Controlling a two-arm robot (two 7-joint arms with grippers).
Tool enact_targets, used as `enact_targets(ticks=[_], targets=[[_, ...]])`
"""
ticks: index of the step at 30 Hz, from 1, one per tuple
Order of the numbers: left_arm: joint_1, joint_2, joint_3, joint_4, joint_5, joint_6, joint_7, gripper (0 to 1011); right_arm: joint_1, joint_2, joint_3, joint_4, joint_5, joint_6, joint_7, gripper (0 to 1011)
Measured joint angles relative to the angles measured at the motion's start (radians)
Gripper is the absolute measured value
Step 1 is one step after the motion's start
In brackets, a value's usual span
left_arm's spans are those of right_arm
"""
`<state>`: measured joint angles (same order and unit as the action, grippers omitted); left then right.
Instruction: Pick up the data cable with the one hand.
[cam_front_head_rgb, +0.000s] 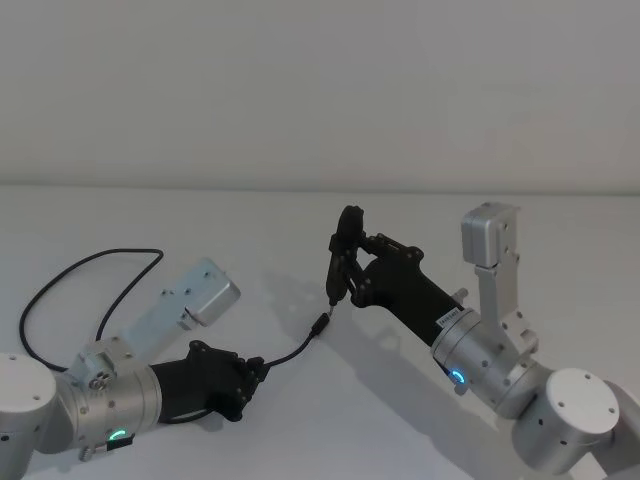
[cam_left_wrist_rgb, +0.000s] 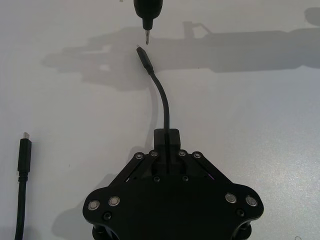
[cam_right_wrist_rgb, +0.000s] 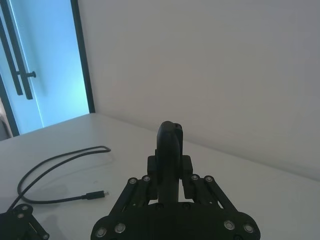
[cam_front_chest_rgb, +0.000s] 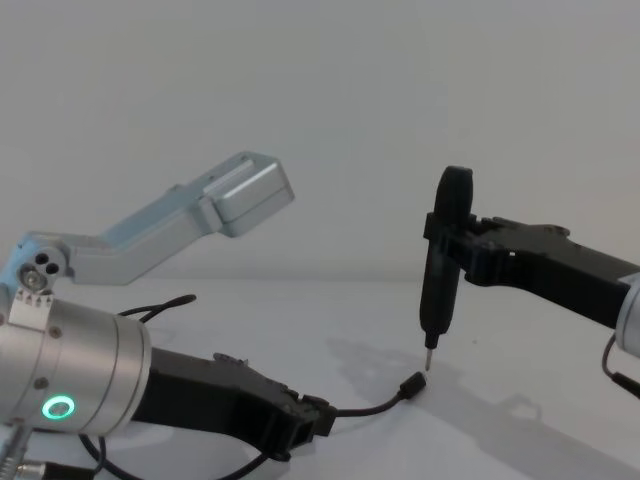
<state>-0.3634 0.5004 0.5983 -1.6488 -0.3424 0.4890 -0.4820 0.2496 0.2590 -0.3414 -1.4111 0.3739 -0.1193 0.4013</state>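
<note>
Cable (cam_front_head_rgb: 85, 265): thin black cord lying on the white bench (cam_front_head_rgb: 300, 210); from the left tool it loops back toward the robot's left in a wide curve, and its far plug (cam_left_wrist_rgb: 23, 155) rests flat on the bench beside that tool in the left wrist view; the same loop and plug (cam_right_wrist_rgb: 95, 194) appear in the right wrist view. Near end (cam_front_chest_rgb: 385, 403): a short length arches forward out of the left tool, its plug (cam_front_head_rgb: 320, 325) lifted slightly off the bench in the chest view, metal tip pointing toward the driver. Left tool (cam_front_head_rgb: 252, 375): black forked tool on a silver cylinder with a green ring, held low over the bench, fingers (cam_left_wrist_rgb: 167, 137) clamped together on the cable just behind that arch. Right tool (cam_front_head_rgb: 350, 275): black linkage reaching in from the robot's right, closed around a driver (cam_front_chest_rgb: 442, 260), a tall narrow black body held upright; its pointed metal tip (cam_left_wrist_rgb: 147, 37) hangs just above and just beside the near plug (cam_left_wrist_rgb: 143, 57), the two close but apart. Background: plain pale wall (cam_front_head_rgb: 320, 90) behind the bench; a blue glass door (cam_right_wrist_rgb: 40, 65) in the right wrist view.
</note>
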Motion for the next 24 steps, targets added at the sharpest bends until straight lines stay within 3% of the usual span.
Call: enact_targets(ticks=[24], targets=[[0.000,0.000,0.000,0.000,0.000,0.000,-0.001,40,0.023,-0.016,-0.013,0.050,-0.021,-0.025,0.010,275]])
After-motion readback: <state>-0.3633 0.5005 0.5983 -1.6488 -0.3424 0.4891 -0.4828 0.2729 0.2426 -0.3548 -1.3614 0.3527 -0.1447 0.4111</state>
